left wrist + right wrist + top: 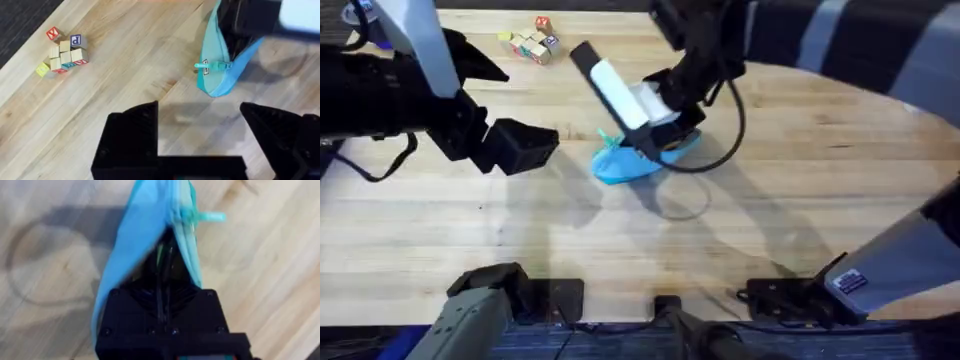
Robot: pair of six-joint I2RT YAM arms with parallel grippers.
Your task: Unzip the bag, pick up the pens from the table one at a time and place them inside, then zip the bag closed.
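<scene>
The bag [620,166] is a soft light-blue cloth pouch, long and pointed at one end. It lies on the bench [800,200] near the middle, a bit toward the far side. The cloth looks floppy and smooth. Its top is unzipped, and the mouth gapes open in the right wrist view [150,240]. A small teal zipper pull [216,65] sticks out sideways near the pointed end of the bag.

The right gripper [655,140] is pushed down into the open mouth of the bag. Its black jaws are inside the cloth, so the tips are hidden, but the jaws are shut. Something thin and dark runs up between them inside the bag, but it is too dim to name. The arm and its black cable cover the far half of the bag from above.

The left gripper [525,145] hangs above the bench, near the bag on its left and not touching it. Its jaws are black and blocky, they stand wide apart, and they hold nothing.

The bench is light wood made of long plank strips, with a faint ring-shaped shadow of the cable close to the bag. Far off at the back left sits a little heap of wooden letter blocks [62,55], square and brightly painted
</scene>
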